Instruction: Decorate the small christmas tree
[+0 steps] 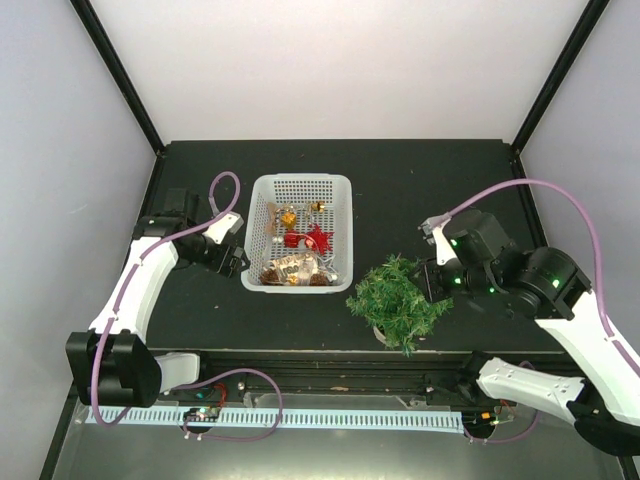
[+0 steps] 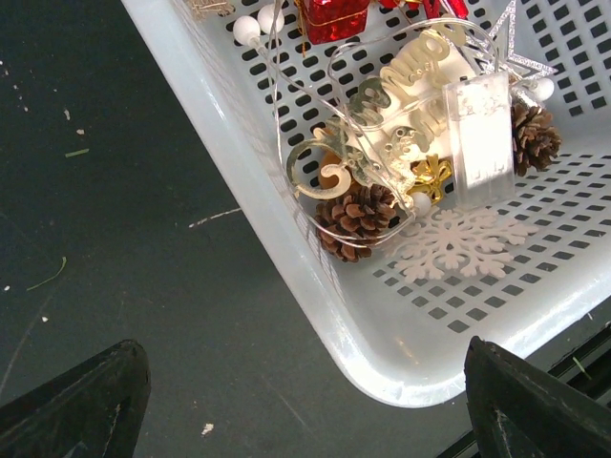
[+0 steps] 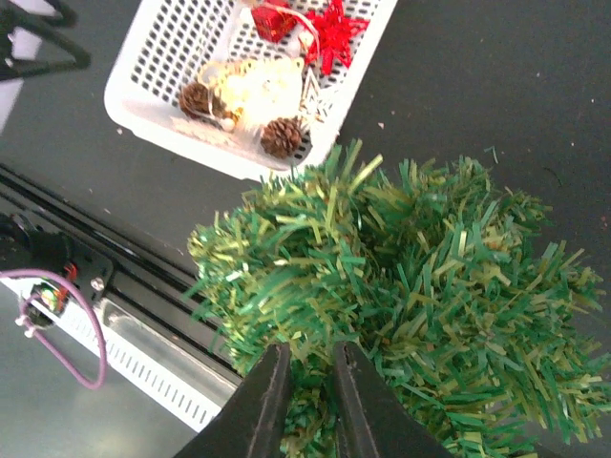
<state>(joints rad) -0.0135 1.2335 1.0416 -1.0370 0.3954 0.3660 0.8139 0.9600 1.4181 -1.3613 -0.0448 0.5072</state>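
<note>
The small christmas tree (image 1: 398, 298), bushy and green, stands near the table's front edge, right of the white mesh basket (image 1: 300, 181). My right gripper (image 1: 432, 278) is pushed into its right side. In the right wrist view the tree (image 3: 420, 267) fills the lower right of the frame, and the right gripper (image 3: 312, 358) has its jaws almost together with green sprigs pinched between them. My left gripper (image 1: 235, 256) hovers at the basket's front left corner. In the left wrist view the left gripper (image 2: 301, 355) is wide open over the basket's corner (image 2: 382, 367), holding nothing.
The basket holds two pine cones (image 2: 358, 218), a white snowflake (image 2: 458, 243), a clear battery box (image 2: 482, 138), a red star (image 1: 315, 238) and gold pieces. A metal rail (image 1: 330, 360) runs along the near edge just in front of the tree.
</note>
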